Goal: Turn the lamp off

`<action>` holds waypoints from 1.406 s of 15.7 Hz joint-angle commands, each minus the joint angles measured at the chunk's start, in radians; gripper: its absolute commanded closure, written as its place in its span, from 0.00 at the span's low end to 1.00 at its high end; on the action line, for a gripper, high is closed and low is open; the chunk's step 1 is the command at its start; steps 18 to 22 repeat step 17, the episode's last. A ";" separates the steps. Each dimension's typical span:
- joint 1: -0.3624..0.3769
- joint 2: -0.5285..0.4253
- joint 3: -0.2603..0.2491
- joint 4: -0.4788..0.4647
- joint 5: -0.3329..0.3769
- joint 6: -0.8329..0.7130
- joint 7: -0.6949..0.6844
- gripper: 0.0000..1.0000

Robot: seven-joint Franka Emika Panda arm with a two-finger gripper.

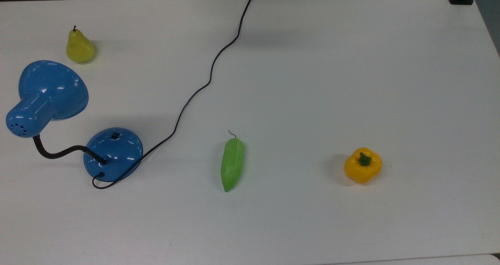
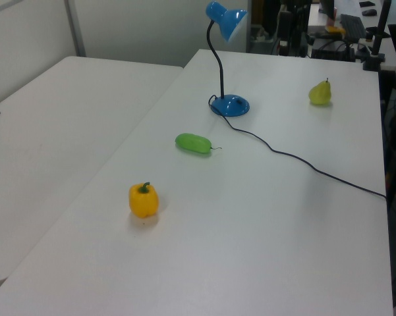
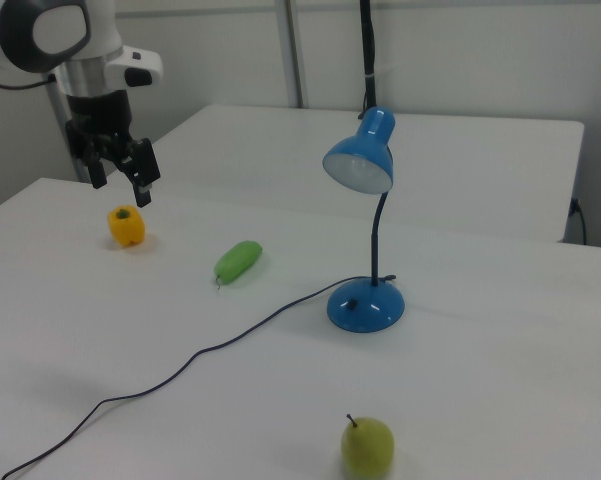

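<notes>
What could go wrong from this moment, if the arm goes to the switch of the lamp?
1. The switch is small on the domed base; a push off centre might slide off.
2. The cord crosses the table; the gripper, its jaws open, might snag it.
3. The shade hangs high on a thin neck; a knock might tip the lamp.

Right view: white table and contents

Blue desk lamp (image 3: 366, 230), upright, black cord (image 3: 180, 370) trailing. Pear (image 3: 367, 446) nearest. Green cucumber (image 3: 238, 261); yellow bell pepper (image 3: 127, 226). Gripper (image 3: 122, 180), fingers parted, raised above the pepper.
</notes>
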 commanded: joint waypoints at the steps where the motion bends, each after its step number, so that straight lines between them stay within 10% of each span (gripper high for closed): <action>1: 0.065 -0.001 -0.027 -0.055 -0.050 0.099 -0.036 0.00; 9: 0.094 0.010 -0.087 -0.066 -0.079 0.155 -0.260 0.00; 22: 0.092 0.025 -0.087 -0.063 -0.079 0.176 -0.251 0.00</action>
